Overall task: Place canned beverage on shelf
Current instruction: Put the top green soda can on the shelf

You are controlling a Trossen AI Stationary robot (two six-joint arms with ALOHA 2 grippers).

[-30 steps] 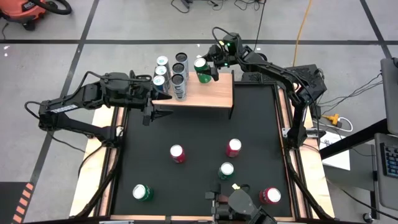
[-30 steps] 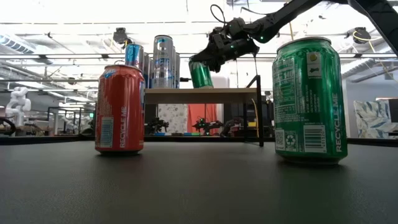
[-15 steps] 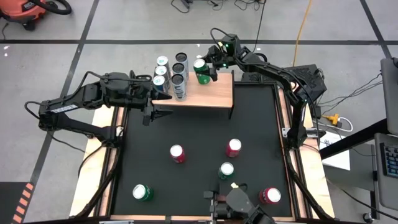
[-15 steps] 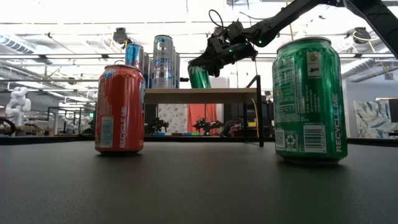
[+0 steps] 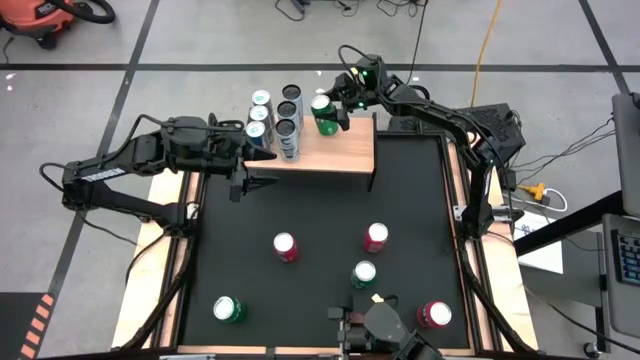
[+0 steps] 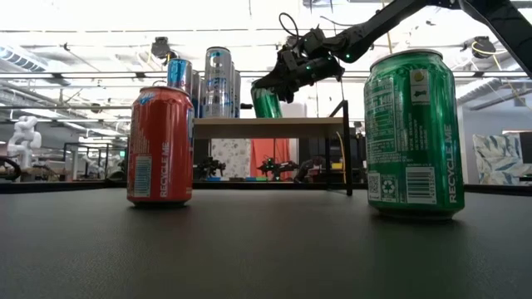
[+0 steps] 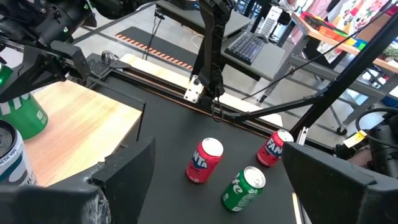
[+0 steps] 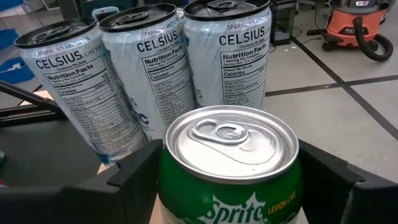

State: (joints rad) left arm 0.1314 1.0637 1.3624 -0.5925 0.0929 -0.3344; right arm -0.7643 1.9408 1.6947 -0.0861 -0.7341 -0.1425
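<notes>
The shelf (image 5: 340,150) is a light-wood board on thin black legs at the table's far side. Several tall Celsius cans (image 5: 275,115) stand on its far left part. A green Sprite can (image 5: 322,112) stands beside them at the shelf's far edge, its base on or just above the wood (image 7: 22,115). My right gripper (image 5: 337,108) is closed round it. My left gripper (image 5: 258,165) hangs open by the shelf's left end with nothing between its fingers (image 7: 121,177). My right gripper pinches the green can's side wall (image 8: 171,186) between its two fingers, just below the rim. The fingers (image 8: 134,177) come nearly level from the table's far right side. The can is close to upright, leaning slightly (image 6: 267,103); whether its base bears on the shelf I cannot tell.
Loose cans stand on the black tabletop: red ones (image 5: 285,246), (image 5: 375,237), (image 5: 433,314) and green ones (image 5: 363,273), (image 5: 229,309). The shelf's wood to the right of the held green can and in front of it is bare. The low camera's mount (image 5: 380,322) sits at the near edge.
My right gripper has eased the green can slightly down and toward the Celsius cans. The can now leans less than a second ago.
</notes>
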